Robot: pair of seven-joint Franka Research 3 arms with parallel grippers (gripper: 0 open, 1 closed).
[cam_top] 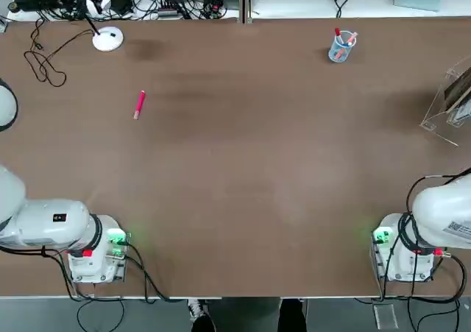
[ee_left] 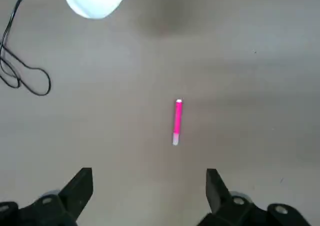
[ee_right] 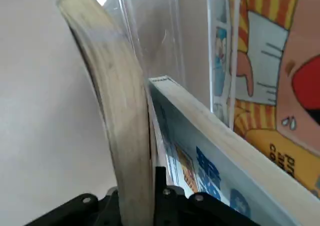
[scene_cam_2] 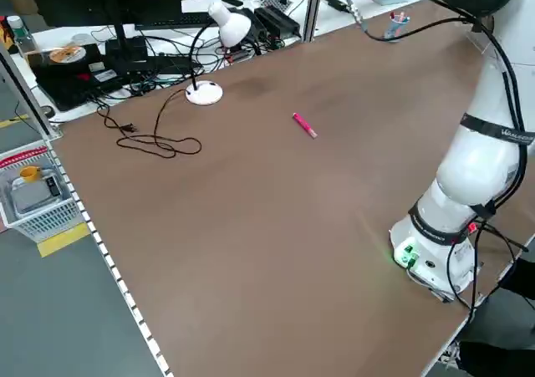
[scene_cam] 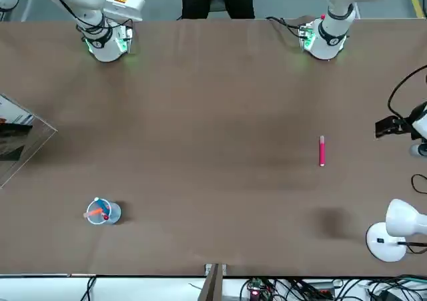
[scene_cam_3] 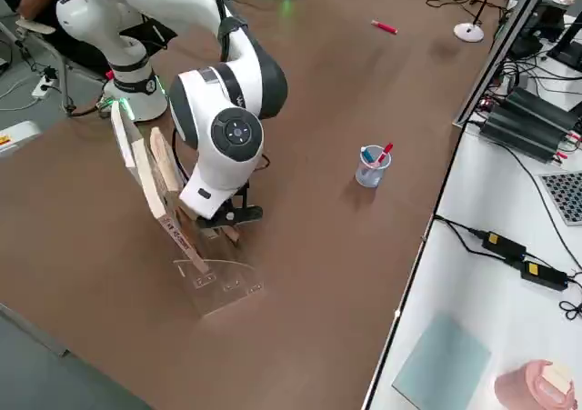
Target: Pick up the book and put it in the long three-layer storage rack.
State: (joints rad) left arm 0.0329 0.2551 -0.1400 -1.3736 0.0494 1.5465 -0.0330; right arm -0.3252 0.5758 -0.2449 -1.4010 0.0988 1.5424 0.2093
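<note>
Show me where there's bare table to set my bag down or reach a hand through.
Bare: the wide middle, between the pink marker and the pen cup, and the strip between both arms. Crowded: the clear rack, where the right gripper holds a book, and the lamp's cable corner.

Far side of table: we have the lamp [cam_top: 108, 39] at left, the pen cup [cam_top: 342, 46] toward the right. We see the marker [cam_top: 139, 104] nearer us than the lamp. Rack [cam_top: 450, 115] at the right edge, books in it.

In the top view, the worktop [cam_top: 243, 148] is brown; at its upper left, the marker [cam_top: 140, 104] is pink with whitish end.
</note>
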